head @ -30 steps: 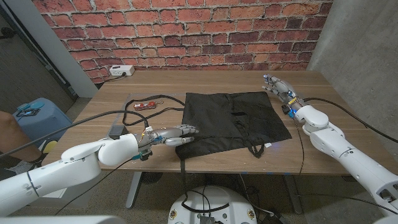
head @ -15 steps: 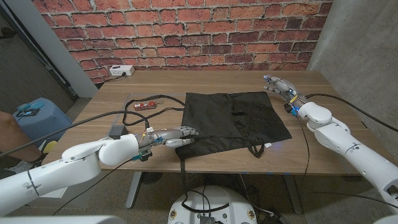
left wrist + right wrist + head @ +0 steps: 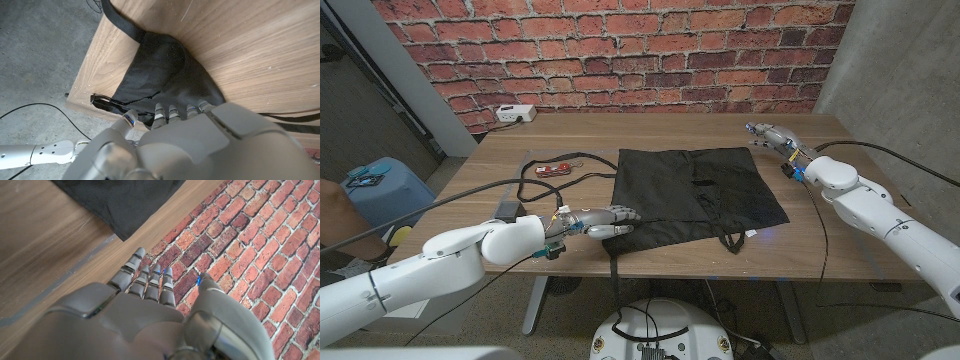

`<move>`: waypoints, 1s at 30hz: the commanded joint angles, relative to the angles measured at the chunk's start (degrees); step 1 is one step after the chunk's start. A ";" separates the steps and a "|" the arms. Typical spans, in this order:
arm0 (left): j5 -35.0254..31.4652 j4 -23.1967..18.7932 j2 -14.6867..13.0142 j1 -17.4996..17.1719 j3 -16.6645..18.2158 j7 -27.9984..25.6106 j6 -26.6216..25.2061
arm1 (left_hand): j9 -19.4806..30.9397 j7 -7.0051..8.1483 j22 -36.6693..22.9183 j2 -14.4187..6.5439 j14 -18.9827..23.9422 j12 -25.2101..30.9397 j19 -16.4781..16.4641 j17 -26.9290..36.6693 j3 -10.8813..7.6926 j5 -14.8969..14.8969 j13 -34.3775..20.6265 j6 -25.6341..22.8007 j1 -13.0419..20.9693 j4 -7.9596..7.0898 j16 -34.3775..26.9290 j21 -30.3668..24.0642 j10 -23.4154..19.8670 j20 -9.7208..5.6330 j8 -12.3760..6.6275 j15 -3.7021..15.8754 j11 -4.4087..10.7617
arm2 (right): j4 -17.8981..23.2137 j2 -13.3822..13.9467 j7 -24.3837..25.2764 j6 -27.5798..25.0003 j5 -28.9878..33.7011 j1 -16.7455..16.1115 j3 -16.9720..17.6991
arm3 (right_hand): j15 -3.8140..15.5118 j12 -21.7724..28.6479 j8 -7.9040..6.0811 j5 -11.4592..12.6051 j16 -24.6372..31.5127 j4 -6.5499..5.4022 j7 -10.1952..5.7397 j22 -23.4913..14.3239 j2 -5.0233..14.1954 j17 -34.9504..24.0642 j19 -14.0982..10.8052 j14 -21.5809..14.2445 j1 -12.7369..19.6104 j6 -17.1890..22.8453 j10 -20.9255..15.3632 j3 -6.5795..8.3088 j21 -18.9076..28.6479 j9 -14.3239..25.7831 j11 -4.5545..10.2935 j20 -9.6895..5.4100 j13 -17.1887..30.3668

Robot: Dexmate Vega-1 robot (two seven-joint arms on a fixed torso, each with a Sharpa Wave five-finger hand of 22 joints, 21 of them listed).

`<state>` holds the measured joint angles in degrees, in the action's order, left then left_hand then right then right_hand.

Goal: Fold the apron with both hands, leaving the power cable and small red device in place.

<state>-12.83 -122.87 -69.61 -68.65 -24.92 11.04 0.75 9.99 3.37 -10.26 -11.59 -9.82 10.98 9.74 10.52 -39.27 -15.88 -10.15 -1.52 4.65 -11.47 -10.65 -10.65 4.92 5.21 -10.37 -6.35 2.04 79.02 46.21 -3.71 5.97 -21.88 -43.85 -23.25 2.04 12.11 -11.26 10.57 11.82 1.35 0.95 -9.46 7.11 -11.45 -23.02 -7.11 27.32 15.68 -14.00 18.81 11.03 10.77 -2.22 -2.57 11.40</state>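
The black apron (image 3: 695, 195) lies spread flat on the middle of the wooden table (image 3: 820, 245). My left hand (image 3: 600, 220) reaches over its near left corner, fingers stretched out on the cloth (image 3: 160, 75) and thumb by the table's edge; the cloth is not lifted. My right hand (image 3: 770, 137) hovers off the apron beyond its far right corner (image 3: 125, 205), fingers (image 3: 150, 280) straight and apart, pointing at the brick wall. The small red device (image 3: 557, 170) and the black power cable (image 3: 533, 182) lie left of the apron.
One apron strap (image 3: 613, 262) hangs over the table's front edge, and a strap loop (image 3: 730, 240) lies near the front. A white power strip (image 3: 515, 113) sits at the back left. A blue bin (image 3: 380, 185) and part of a person (image 3: 330, 215) are beside the table.
My right forearm has swung out to the right while its hand stays near the apron's far right corner. The left hand has hardly moved.
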 commanded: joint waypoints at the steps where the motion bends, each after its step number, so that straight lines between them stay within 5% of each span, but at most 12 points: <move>1: -0.86 -0.15 0.18 1.14 -1.08 1.85 -1.22 | 0.28 -0.01 -0.18 -0.12 -5.32 0.18 6.43 0.27 -0.32 0.10 -0.07 -0.14 -0.96 -0.20 -0.34 -0.12 0.20 0.01 -0.05 -0.54 -0.23 | 2.12 2.47 0.48 -5.30 3.39 2.35 -1.90 | -0.12 0.42 -0.48 -0.12 0.33 0.91 0.14 -0.26 -0.02 0.08 -0.67 -0.91 1.21 0.79 -0.95 0.12 0.39 0.12 -0.23 -0.70 0.22; 23: -2.23 -1.72 -0.06 1.57 -2.07 2.75 -4.06 | 0.28 -1.14 -0.19 -0.01 -5.41 0.55 7.94 0.24 -0.34 0.80 -0.05 -2.13 -3.55 -0.21 -0.52 -0.23 -1.12 -0.32 -0.61 -0.89 -0.17 | 2.98 4.20 0.68 -11.54 10.34 6.41 -5.26 | -0.90 0.65 -0.49 -0.22 1.10 3.33 0.43 -0.27 -0.32 0.00 -2.25 -3.34 2.69 1.65 -2.67 -0.23 0.60 0.13 -0.38 0.00 0.37; 30: -2.32 -2.06 0.06 1.87 -2.32 3.16 -4.73 | 0.27 -1.31 -0.18 -0.01 -5.06 0.78 8.10 0.21 -0.43 0.95 -0.04 -2.82 -3.97 -0.19 -0.64 -0.30 -1.95 -0.31 -0.72 -0.90 -0.25 | 2.75 4.34 1.06 -12.97 13.54 7.84 -6.70 | -0.79 0.78 -0.57 -0.19 1.16 5.00 0.36 -0.24 -0.87 0.18 -2.94 -4.28 4.30 2.20 -3.50 0.01 0.63 0.11 -0.48 0.54 0.40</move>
<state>-14.56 -124.34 -69.59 -67.14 -26.79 13.46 -2.47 9.98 2.04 -10.26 -11.75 -9.83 11.49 9.73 10.51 -39.27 -15.02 -10.15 -3.89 1.33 -11.46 -11.09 -10.65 3.16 5.21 -10.87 -6.98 1.75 81.75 49.78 -3.02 -4.42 -12.57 -38.75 -27.40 1.13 12.54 -11.26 10.35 12.83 5.63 1.37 -9.45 6.39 -11.18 -25.16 -10.67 30.43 17.35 -16.77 18.51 11.48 10.78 -2.73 -2.26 11.62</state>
